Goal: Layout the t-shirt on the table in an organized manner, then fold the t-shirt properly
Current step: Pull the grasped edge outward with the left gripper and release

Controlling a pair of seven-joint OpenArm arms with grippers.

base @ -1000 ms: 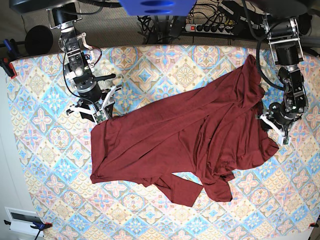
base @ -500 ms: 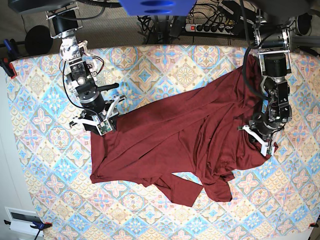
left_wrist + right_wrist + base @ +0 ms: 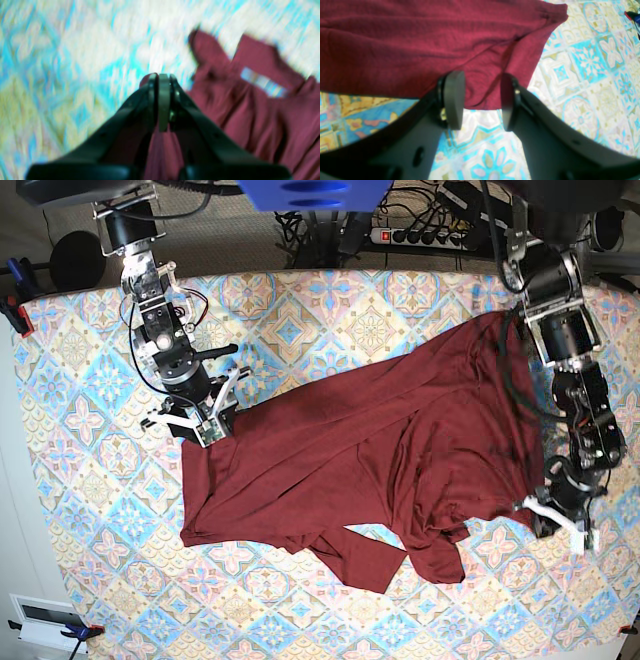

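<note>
The dark maroon t-shirt [image 3: 380, 450] lies crumpled across the middle of the patterned table [image 3: 90, 480], one sleeve bunched near the front. My left gripper [image 3: 557, 518] is at the shirt's right edge. In the blurred left wrist view its jaws [image 3: 161, 77] are shut, with a fold of the t-shirt [image 3: 250, 112] pinched between them. My right gripper [image 3: 197, 423] sits at the shirt's upper left corner. In the right wrist view it [image 3: 480, 107] is open, its fingers [image 3: 453, 100] hovering over the hem of the t-shirt [image 3: 420, 45], well above the table [image 3: 582, 75].
A power strip [image 3: 420, 235] and cables lie behind the table's far edge. A red clamp [image 3: 15, 310] grips the left edge, and a white box [image 3: 45, 620] sits off the front left corner.
My left gripper has moved toward the front right and shut on the shirt's right edge. The right gripper stays open and has settled at the shirt's upper left corner.
</note>
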